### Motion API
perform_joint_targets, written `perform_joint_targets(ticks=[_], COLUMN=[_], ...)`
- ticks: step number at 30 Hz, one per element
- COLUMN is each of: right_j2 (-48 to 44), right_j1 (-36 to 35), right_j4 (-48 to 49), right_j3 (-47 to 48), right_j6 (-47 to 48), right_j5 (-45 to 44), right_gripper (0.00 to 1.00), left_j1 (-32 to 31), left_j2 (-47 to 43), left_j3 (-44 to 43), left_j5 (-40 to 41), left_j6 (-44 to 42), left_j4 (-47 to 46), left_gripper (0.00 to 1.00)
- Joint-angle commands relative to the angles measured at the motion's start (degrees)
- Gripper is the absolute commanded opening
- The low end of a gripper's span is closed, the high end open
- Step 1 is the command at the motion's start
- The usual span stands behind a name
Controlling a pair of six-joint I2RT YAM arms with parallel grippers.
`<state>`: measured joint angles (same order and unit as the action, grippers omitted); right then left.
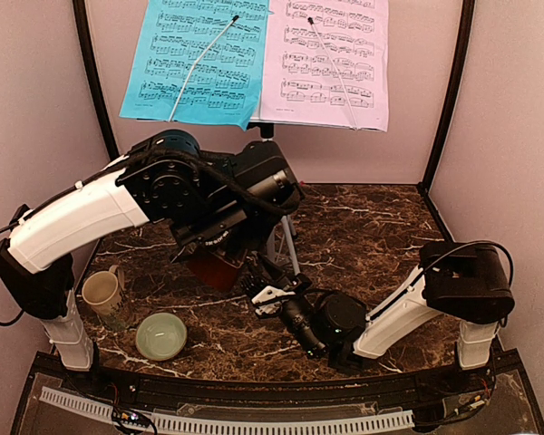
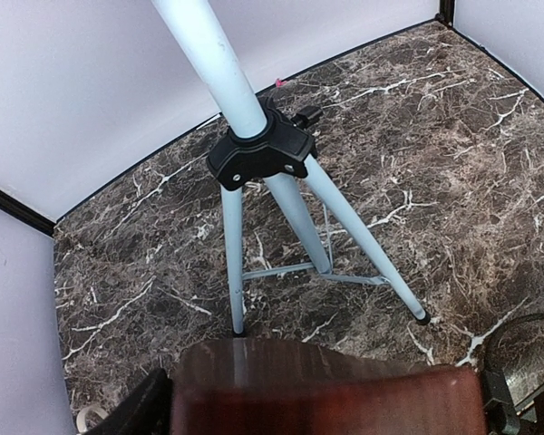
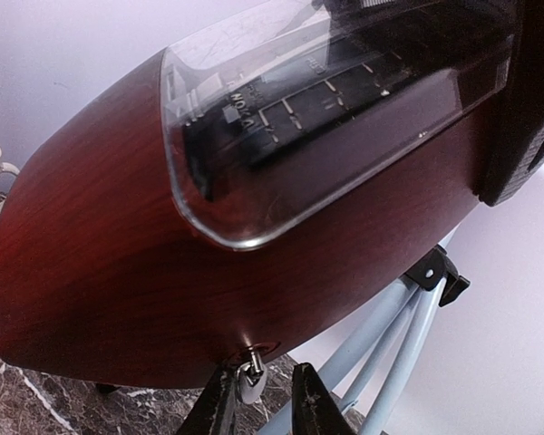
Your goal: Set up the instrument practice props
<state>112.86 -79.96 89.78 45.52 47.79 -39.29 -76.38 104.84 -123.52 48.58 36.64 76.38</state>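
Now, left gripper (image 2: 322, 412) clamps the metronome (image 1: 214, 268) off the table, just beside the music stand (image 2: 281, 227). Right gripper (image 3: 259, 410) is nose-up against it, jaws slightly parted, silver knob (image 3: 249, 379) dead ahead between them.

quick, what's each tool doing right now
left tool: closed on the metronome, holding it.
right tool: slightly open around the winding key, apparently not clamping it.
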Motion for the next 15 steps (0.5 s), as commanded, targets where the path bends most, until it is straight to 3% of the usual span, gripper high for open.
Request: perform_joint_targets(ticks=[1,11,15], right_j2=[-1.67,-2.61,-3.52], right_j1=[0.24,1.03,1.08], right_j4=[13.05,13.05,13.05], right_j3=[0.43,-0.16,-0.86], right_j6=[0.22,0.06,-1.66], right_j5=[-0.77,-0.55,0.41], right_gripper=[0.21,0.01,0.0], left_j1=[-0.39,-0.55,-0.99], left_j2=[-4.47,-4.53,-4.91], left_j3=[-0.11,-0.01,0.77], left_j5=[2.4,2.57,3.26], left_j6=[0.1,-0.19,-0.59], left_j4=[-1.91,-2.33,-3.32], left_gripper=[0.0,0.0,0.0])
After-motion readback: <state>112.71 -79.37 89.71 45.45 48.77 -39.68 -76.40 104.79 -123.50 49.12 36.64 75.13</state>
